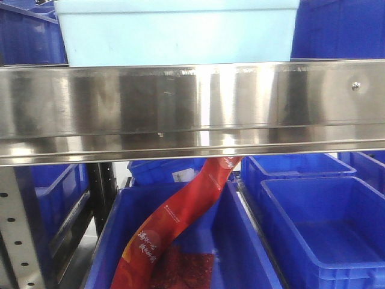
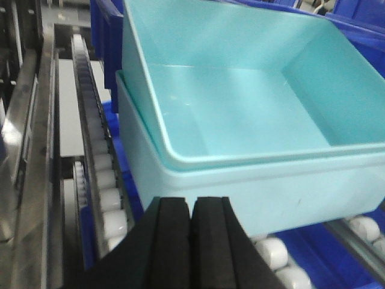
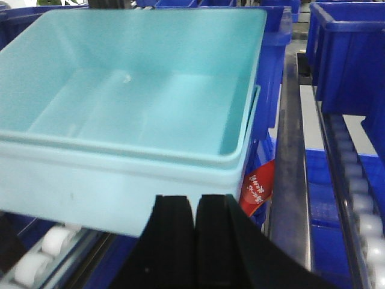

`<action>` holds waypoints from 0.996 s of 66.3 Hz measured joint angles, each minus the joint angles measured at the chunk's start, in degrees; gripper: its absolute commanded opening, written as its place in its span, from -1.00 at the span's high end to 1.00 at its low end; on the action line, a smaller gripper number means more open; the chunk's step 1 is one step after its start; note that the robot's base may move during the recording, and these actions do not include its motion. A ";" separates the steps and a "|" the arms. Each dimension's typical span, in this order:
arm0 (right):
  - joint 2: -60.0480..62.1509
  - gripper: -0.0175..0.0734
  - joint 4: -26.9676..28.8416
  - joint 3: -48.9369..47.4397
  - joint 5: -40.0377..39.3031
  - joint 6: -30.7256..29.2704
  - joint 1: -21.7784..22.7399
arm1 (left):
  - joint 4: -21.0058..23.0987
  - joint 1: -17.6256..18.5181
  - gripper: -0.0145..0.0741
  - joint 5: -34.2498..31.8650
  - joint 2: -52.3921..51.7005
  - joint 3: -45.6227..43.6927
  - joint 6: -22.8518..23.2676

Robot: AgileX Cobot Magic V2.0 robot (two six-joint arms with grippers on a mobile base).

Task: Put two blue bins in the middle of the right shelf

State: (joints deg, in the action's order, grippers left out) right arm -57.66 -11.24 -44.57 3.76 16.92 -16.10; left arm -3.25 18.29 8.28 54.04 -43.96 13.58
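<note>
The two pale cyan-blue bins (image 2: 240, 120) sit nested, one inside the other, on the white rollers (image 2: 111, 211) of the stainless steel shelf tier (image 1: 192, 102). In the front view the outer bin (image 1: 177, 33) stands just behind the broad shiny front rail, and dark royal-blue bins (image 1: 337, 27) are beside it on the same level. Below the rail, other royal-blue bins (image 1: 325, 223) are visible, and a red printed bag (image 1: 174, 223) hangs into one of them.

The left gripper (image 2: 191, 241) is just before the near wall of the bins, its black jaws pressed together and holding nothing. The right gripper (image 3: 195, 241) is the same: jaws closed against each other, empty, just in front of the bin wall (image 3: 120, 192).

Judging from this, the placing seems nearly complete: both bins rest on the tier and neither arm holds them. What remains is probably only to push the stack a little deeper on the rollers, if needed, and to draw the arms away.
</note>
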 measured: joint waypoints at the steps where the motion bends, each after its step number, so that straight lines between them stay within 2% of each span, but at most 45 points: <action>1: 0.58 0.97 -0.10 0.66 -0.12 0.00 0.00 | -0.55 0.00 0.92 -0.10 -1.01 0.56 0.00; 11: 8.34 0.97 -0.24 5.95 -0.35 0.00 0.00 | -3.21 0.00 0.92 -0.21 -9.25 5.19 0.00; 32: 18.18 0.97 -0.24 6.46 1.04 0.00 0.00 | -3.71 0.00 0.92 -1.03 -21.34 5.78 0.00; 58: 18.92 0.97 -0.24 7.14 1.09 0.00 0.00 | -3.71 0.00 0.92 -1.07 -22.88 5.78 0.00; 66: 21.43 0.97 0.00 10.89 1.09 -1.13 3.14 | -3.71 0.00 0.92 -1.07 -22.88 5.78 0.00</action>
State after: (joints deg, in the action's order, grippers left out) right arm -36.23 -11.24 -33.68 4.85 15.79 -12.96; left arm -6.96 18.29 7.21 31.16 -38.18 13.58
